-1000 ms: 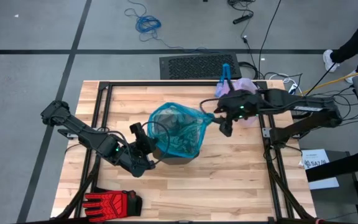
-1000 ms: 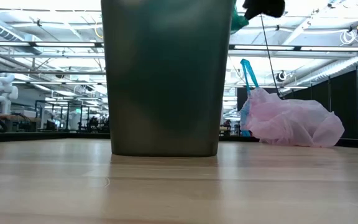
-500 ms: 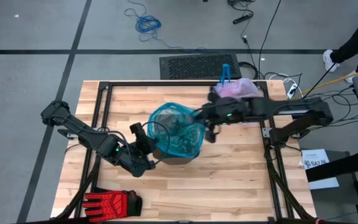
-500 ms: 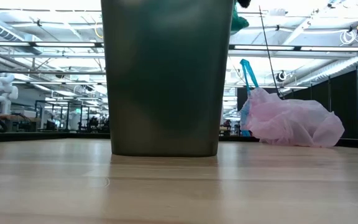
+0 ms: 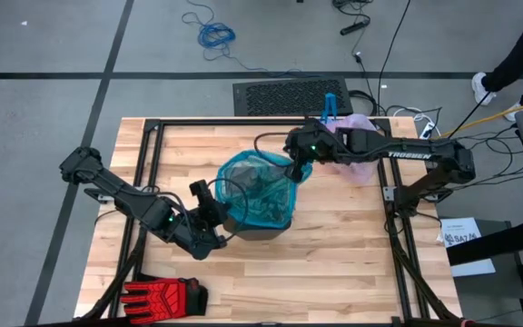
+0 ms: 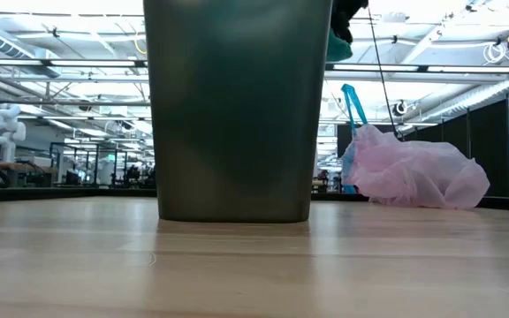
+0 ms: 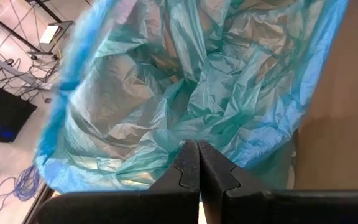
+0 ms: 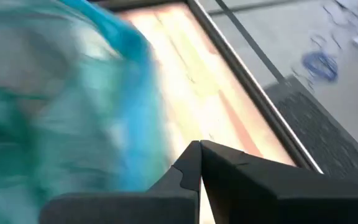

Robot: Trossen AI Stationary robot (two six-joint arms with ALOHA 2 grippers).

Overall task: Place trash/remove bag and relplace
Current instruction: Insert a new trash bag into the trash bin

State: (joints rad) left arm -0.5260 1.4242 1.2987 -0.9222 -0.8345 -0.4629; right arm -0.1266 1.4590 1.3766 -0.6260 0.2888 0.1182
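Teal replacement bag sits in bin, rim not yet seated. Lilac bag removed, lies on surface behind. My right claw pinched empty; left claw closed at bag edge.

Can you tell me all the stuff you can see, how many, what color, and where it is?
Translucent teal-green plastic bag: one, teal, lining the bin mid-table.
Dark grey plastic bin: one, grey-green, mid-table.
Pale lilac-pink plastic bag with blue tie: one, pink, table's far right edge.
Red-and-black glove: one, near left corner.
Wooden table: one, light wood.
Blue cable coil: one, on the floor.
Left gripper: shut, at the bag's left side.
Right gripper: shut, at the bag's right rim.
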